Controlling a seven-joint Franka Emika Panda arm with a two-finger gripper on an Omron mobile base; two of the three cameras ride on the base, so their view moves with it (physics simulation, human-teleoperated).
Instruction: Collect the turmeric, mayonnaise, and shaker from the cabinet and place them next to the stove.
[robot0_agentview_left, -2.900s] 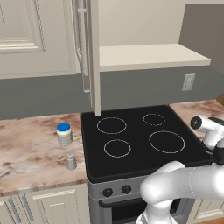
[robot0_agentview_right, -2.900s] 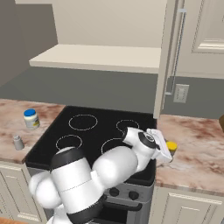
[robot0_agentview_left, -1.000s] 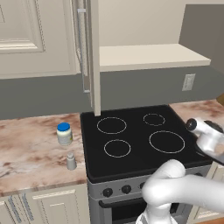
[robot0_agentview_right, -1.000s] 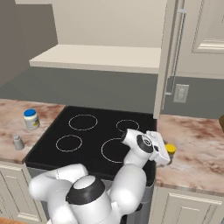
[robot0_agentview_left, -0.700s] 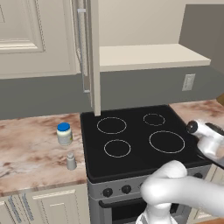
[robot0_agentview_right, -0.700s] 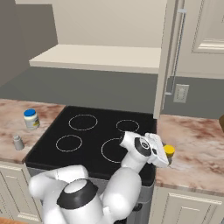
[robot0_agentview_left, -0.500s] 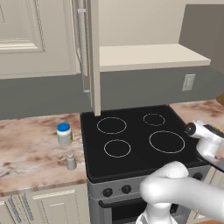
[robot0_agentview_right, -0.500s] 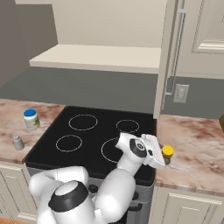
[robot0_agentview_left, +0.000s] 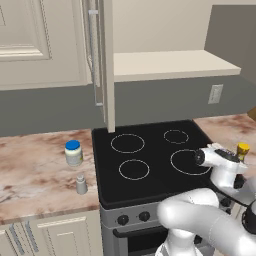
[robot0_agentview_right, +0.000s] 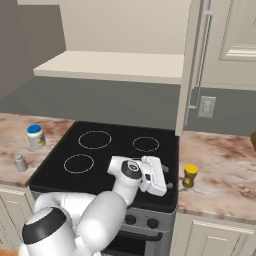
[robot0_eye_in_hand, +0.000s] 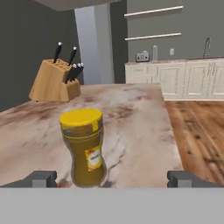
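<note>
**Turmeric set down beside the stove, my jaws spread wide just short of it**

Cabinet (robot0_agentview_left: 45, 45) hung above with its door swung out and its beige shelf board bare as far as I could see. Below it lay the stove (robot0_agentview_left: 150, 155), black glass with four white rings, and the marbled counter (robot0_agentview_right: 220, 170) ran off on both sides.

My arm rose from the base, folded at the elbow, and reached low across the stove's front right corner, the hand held level and aimed out over the counter to the right.

On the counter left of the stove stood the mayonnaise (robot0_agentview_left: 73, 152), and nearer the edge the shaker (robot0_agentview_left: 81, 184), both well apart from me. To the right, just beside the cooktop, the turmeric (robot0_agentview_right: 189, 175) stood upright, its long axis vertical.

That jar was the thing that mattered. It sat straight ahead of my gripper (robot0_eye_in_hand: 111, 178), just beyond the tips and a little toward one of them, with neither finger touching it. The jaws stood fully apart and pinched nothing. I judged all three items placed; a straight pull back along my own axis would clear the jar without tipping it.
</note>
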